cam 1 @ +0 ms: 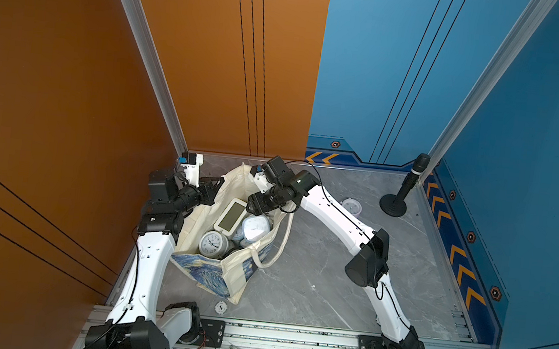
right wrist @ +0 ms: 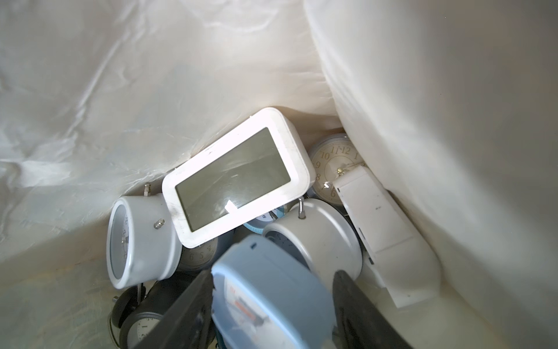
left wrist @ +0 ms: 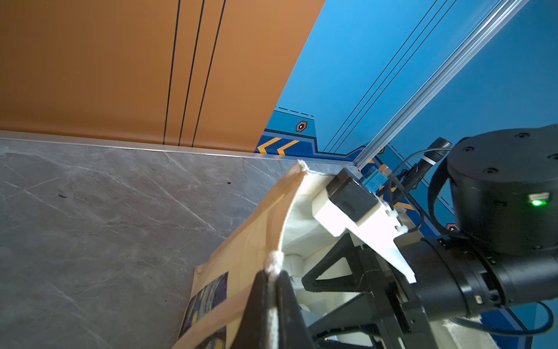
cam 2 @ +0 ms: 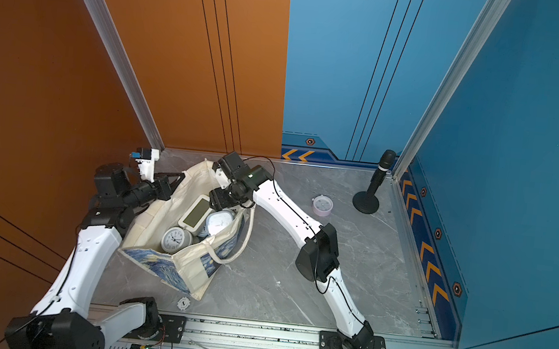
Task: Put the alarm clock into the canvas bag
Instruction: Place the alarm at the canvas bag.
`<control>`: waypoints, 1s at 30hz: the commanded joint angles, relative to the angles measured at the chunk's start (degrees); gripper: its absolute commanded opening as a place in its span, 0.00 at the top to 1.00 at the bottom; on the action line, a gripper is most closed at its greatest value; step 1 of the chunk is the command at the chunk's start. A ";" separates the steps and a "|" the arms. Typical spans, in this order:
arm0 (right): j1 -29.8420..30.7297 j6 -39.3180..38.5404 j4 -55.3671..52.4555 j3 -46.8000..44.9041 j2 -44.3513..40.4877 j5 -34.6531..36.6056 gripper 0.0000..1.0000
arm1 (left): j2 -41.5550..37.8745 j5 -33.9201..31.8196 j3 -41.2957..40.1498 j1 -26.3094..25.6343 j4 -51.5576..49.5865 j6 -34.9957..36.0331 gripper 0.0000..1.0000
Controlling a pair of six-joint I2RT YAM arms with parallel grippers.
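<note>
The cream canvas bag (cam 1: 195, 225) (cam 2: 157, 210) with its starry print lies open-mouthed at the left of the grey table. My left gripper (left wrist: 273, 272) (cam 1: 215, 184) is shut on the bag's rim, holding the mouth up. My right gripper (right wrist: 273, 273) (cam 1: 256, 210) (cam 2: 220, 204) is inside the mouth, jaws apart. A pale blue alarm clock (right wrist: 271, 302) (cam 1: 256, 228) sits blurred between them, against one finger, with a gap to the other. Beneath lie several clocks, among them a white digital one (right wrist: 238, 178) (cam 1: 231, 214) and a round white one (cam 1: 210, 244).
A small round lilac thing (cam 1: 351, 206) (cam 2: 322, 204) lies on the table right of the bag. A black microphone on a stand (cam 1: 399, 195) is at the back right corner. A white token (cam 1: 220, 307) lies near the front rail. Walls close the left, back and right.
</note>
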 commanded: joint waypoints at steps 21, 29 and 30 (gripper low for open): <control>-6.94 -0.03 -1.50 -2.33 -17.42 8.36 0.26 | -1.40 0.35 -0.23 -0.34 2.36 0.37 1.00; -12.70 -1.52 -1.41 -8.17 -22.86 12.45 0.18 | -1.40 0.31 -0.23 -0.28 2.31 0.33 1.00; -13.51 -1.82 -1.41 -9.20 -23.52 13.11 0.17 | -1.32 0.30 -0.23 -0.33 2.38 0.33 1.00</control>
